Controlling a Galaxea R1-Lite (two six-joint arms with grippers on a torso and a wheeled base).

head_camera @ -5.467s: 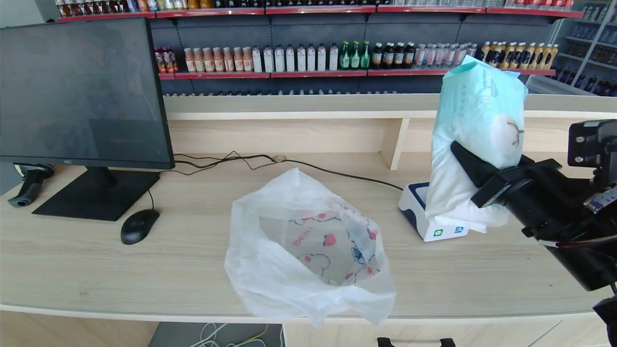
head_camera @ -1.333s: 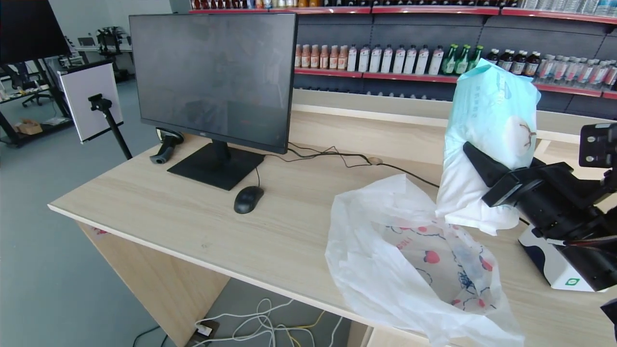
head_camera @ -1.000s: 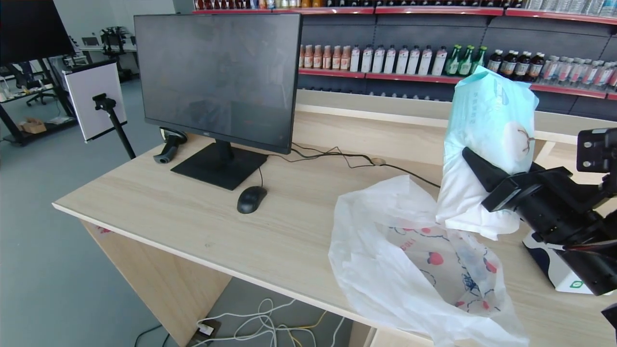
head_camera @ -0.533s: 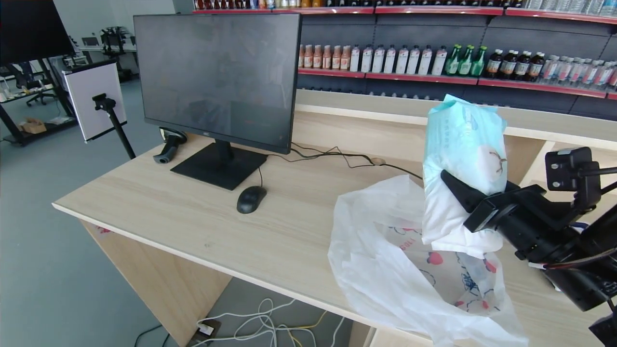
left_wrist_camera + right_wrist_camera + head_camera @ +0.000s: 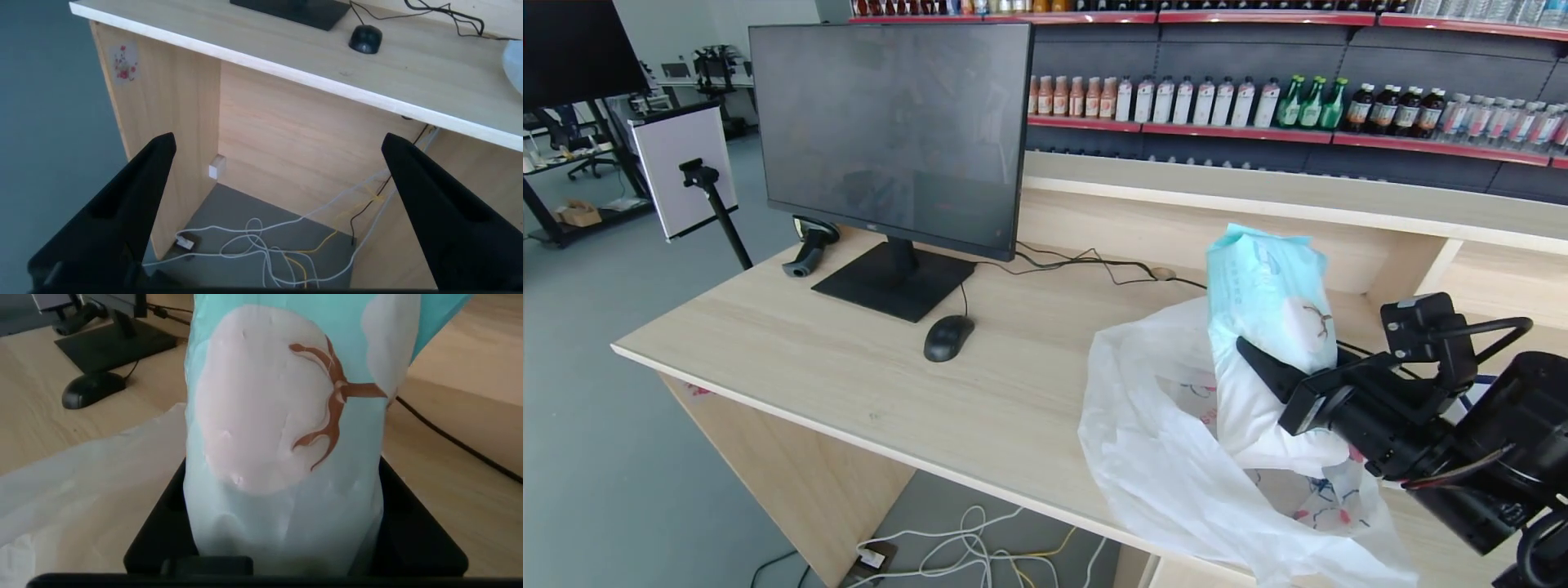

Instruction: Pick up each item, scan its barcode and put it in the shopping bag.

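A soft teal and white pack [image 5: 1270,318] stands upright in my right gripper [image 5: 1270,380], which is shut on its lower half. The pack's bottom end sits inside the mouth of the white translucent shopping bag [image 5: 1168,465], which lies open on the wooden counter [image 5: 849,367]. In the right wrist view the pack [image 5: 286,441] sits between the black fingers [image 5: 159,535], with the bag [image 5: 90,498] just beyond. My left gripper [image 5: 278,140] hangs open in front of the counter, holding nothing.
A dark monitor [image 5: 890,131] stands at the back left, with a black mouse [image 5: 947,337] before it and a hand-held scanner [image 5: 805,245] beside it. A black cable [image 5: 1094,265] runs along the counter's back. Loose cables [image 5: 278,245] lie on the floor under the counter.
My right gripper has carried the pack from above the white scanner leftward and down, until its bottom end is in the bag's mouth. The head camera turned earlier on.
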